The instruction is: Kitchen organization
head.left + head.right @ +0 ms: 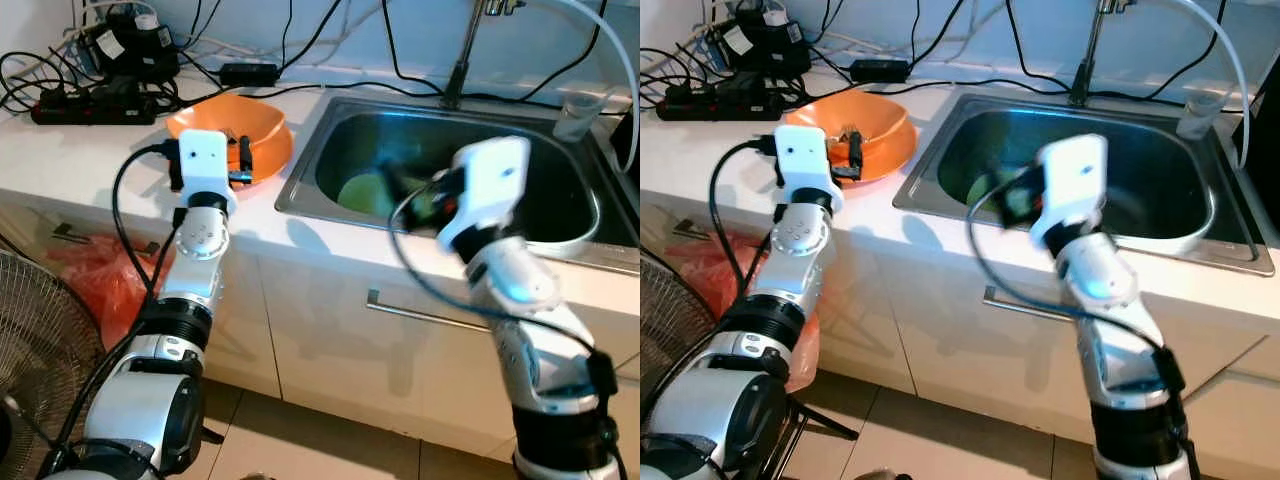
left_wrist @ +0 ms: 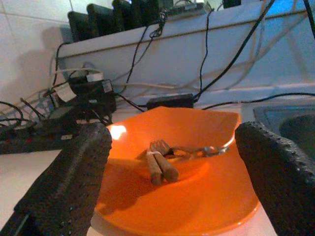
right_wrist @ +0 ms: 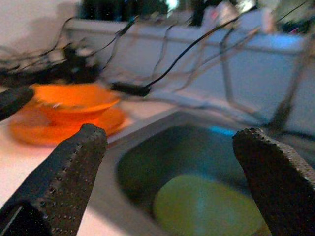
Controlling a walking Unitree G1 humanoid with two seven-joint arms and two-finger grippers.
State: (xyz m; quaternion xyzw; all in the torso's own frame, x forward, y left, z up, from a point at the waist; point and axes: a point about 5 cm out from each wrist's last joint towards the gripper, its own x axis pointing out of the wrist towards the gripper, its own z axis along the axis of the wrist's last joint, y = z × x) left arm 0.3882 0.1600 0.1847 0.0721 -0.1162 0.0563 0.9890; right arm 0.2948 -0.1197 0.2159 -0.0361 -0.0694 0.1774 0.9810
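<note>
The sink (image 1: 590, 225) is the landmark. A green plate (image 3: 206, 209) lies flat on its floor. To the left of the sink, on the white worktop (image 1: 90, 150), sits an orange bowl (image 2: 197, 196) with wooden-handled cutlery (image 2: 161, 164) inside.

The plate looks light, stiff and probably slick if wet; lying flat, its rim seems the only place to grip. The bowl also looks light and rigid, best pinched at its rim.

The right gripper (image 3: 167, 182) reaches over the sink's front edge, pointing roughly level, jaws spread wide and empty. The left gripper (image 2: 172, 182) is held level at the bowl's near rim, jaws likewise released, holding nothing.
</note>
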